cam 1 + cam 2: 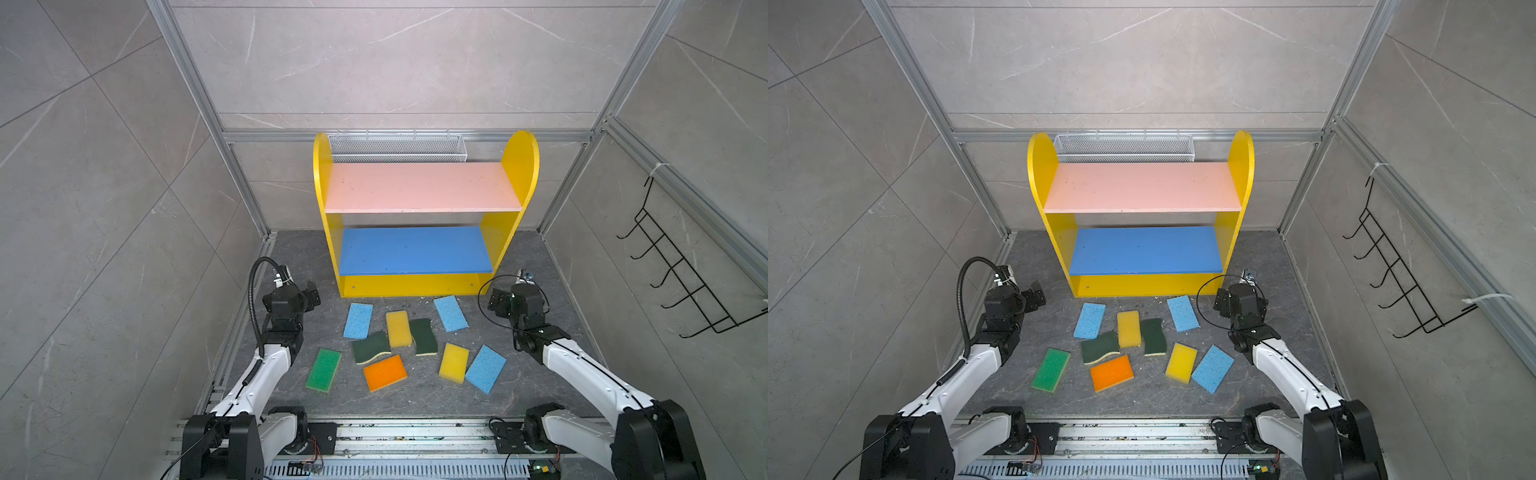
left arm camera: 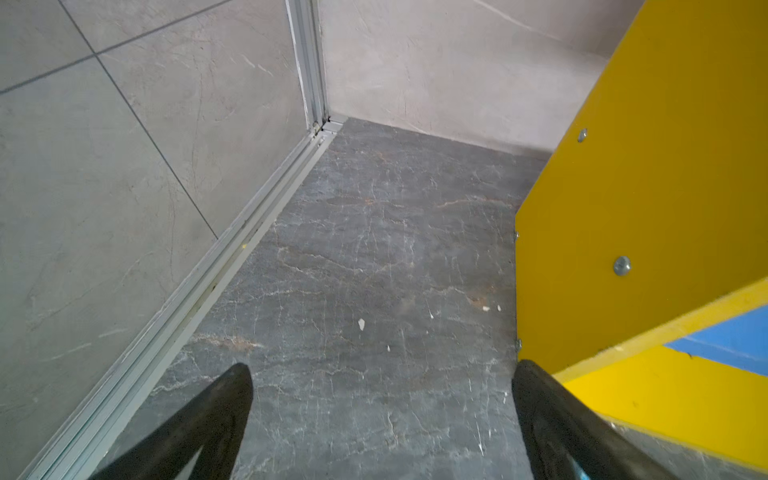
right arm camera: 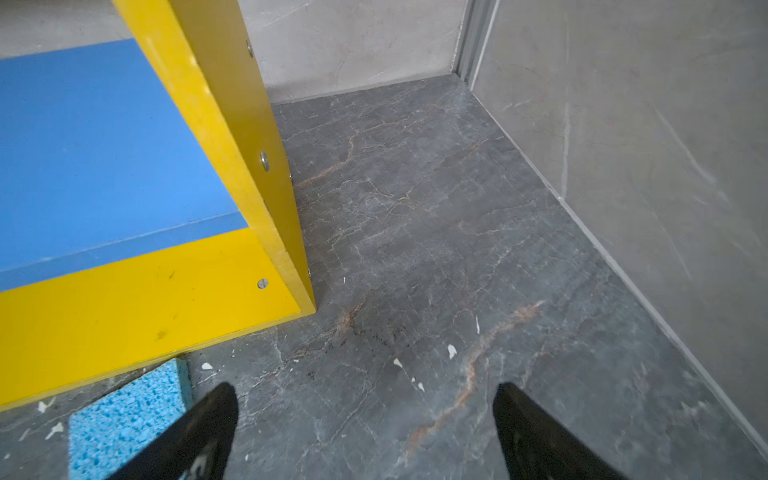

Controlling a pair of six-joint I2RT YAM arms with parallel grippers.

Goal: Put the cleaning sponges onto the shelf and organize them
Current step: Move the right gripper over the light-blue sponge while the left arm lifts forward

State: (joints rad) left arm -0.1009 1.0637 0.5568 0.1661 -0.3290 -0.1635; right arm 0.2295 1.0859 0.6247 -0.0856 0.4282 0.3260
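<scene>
Several cleaning sponges lie loose on the dark floor before the shelf (image 1: 407, 284): light blue (image 1: 358, 320), (image 1: 451, 313), (image 1: 485, 368), yellow (image 1: 398, 328), (image 1: 454, 363), dark green (image 1: 371, 347), (image 1: 424, 336), bright green (image 1: 323, 369) and orange (image 1: 385, 372). The pink board (image 1: 419, 187) and blue board (image 1: 413, 250) are bare. My left gripper (image 1: 313, 297) (image 2: 382, 370) stands open and empty by the shelf's left foot. Beside the shelf's right foot my right gripper (image 1: 494, 301) (image 3: 365, 388) is open, with a light blue sponge (image 3: 124, 419) just beside one finger.
A silver wire basket (image 1: 397, 147) hangs on the back wall behind the shelf top. A black hook rack (image 1: 681, 270) hangs on the right wall. Grey walls with aluminium posts close in three sides, and the arms' base rail (image 1: 415, 432) runs along the front.
</scene>
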